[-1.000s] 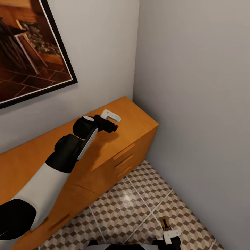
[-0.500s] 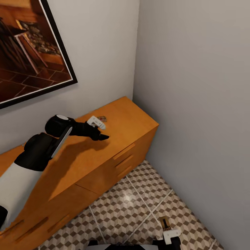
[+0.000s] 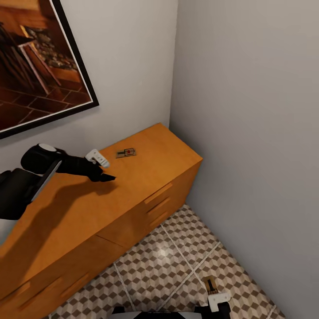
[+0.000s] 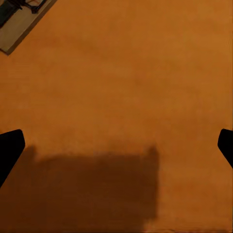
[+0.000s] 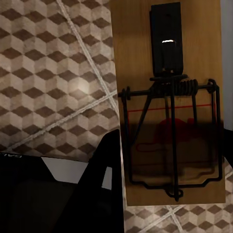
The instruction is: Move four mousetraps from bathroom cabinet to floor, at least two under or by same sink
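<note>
Head view: we look down from above into a room corner, over the wide orange-brown wooden cabinet [image 3: 146, 177].
Left wrist view: we face the cabinet top closely.
Right wrist view: close above the cube-patterned tile floor [image 5: 53, 73].
Shared: cabinet top; floor.

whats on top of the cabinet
One mousetrap lies flat on the cabinet top near the wall, with the open left hand hovering beside it. The drawers' contents are hidden.
</note>
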Tool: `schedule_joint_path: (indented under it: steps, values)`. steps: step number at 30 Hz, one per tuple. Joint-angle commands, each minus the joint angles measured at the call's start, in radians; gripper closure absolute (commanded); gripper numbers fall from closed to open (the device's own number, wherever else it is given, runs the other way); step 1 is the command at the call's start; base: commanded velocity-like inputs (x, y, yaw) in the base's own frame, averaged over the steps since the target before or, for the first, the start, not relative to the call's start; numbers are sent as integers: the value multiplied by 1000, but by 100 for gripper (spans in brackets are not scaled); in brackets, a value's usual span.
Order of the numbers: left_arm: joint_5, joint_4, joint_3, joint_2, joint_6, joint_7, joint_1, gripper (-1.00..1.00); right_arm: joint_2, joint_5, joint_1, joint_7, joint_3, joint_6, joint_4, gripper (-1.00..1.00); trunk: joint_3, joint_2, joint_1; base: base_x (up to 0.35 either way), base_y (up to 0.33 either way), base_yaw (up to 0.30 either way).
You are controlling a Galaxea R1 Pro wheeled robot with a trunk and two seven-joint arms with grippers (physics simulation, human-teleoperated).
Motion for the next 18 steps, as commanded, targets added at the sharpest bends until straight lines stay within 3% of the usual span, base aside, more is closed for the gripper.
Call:
schedule_joint_path:
  steps: [1,3,9,18]
  values:
    - [-7,-4,-1,6,6,-6,-1,-100,0,-6,0,-7,8,-1,0,100,-1,-2,1,0,0,0]
    - [-17,-8,-1,9,5,-8,-1,-100,0,-6,0,-7,8,-1,0,100,-1,-2,1,0,0,0]
    - [-94,-29,-2,10,7,-12,-2,-100,0,-6,0,-7,8,-1,0,100,-1,-2,1,0,0,0]
    - [-123,-38,-5,9,8,-13,-2,-100,-1,-6,0,-7,8,-1,0,100,-1,-2,1,9,0,0]
